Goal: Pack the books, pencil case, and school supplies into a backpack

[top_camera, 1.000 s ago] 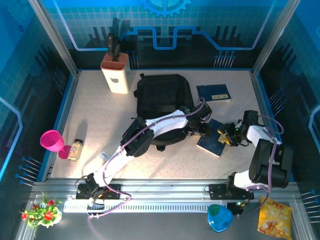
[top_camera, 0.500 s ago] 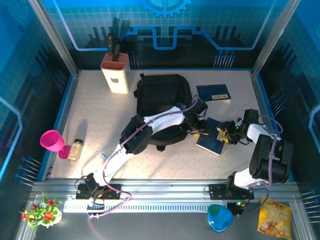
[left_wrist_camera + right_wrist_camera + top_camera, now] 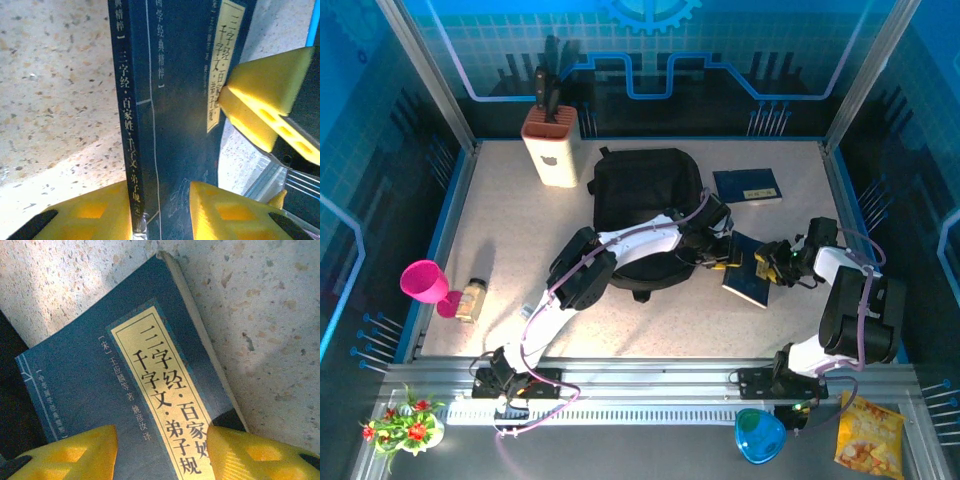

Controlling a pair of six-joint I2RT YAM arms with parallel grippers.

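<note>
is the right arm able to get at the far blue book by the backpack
Probably yes: the far book lies flat just beyond the right gripper with nothing between them, though that gripper is now over the near book.

Dark blue book (image 3: 75, 390) with black-lettered yellow label (image 3: 165, 410), speckled beige table (image 3: 260, 315), black backpack (image 3: 645, 190).

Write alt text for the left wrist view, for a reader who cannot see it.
A dark blue book, its spine with white Chinese lettering toward the camera, runs up the frame, its near end between the left gripper's two yellow fingertips. The right gripper's yellow finger reaches its yellowish cover label from the right; speckled table lies left.
</note>
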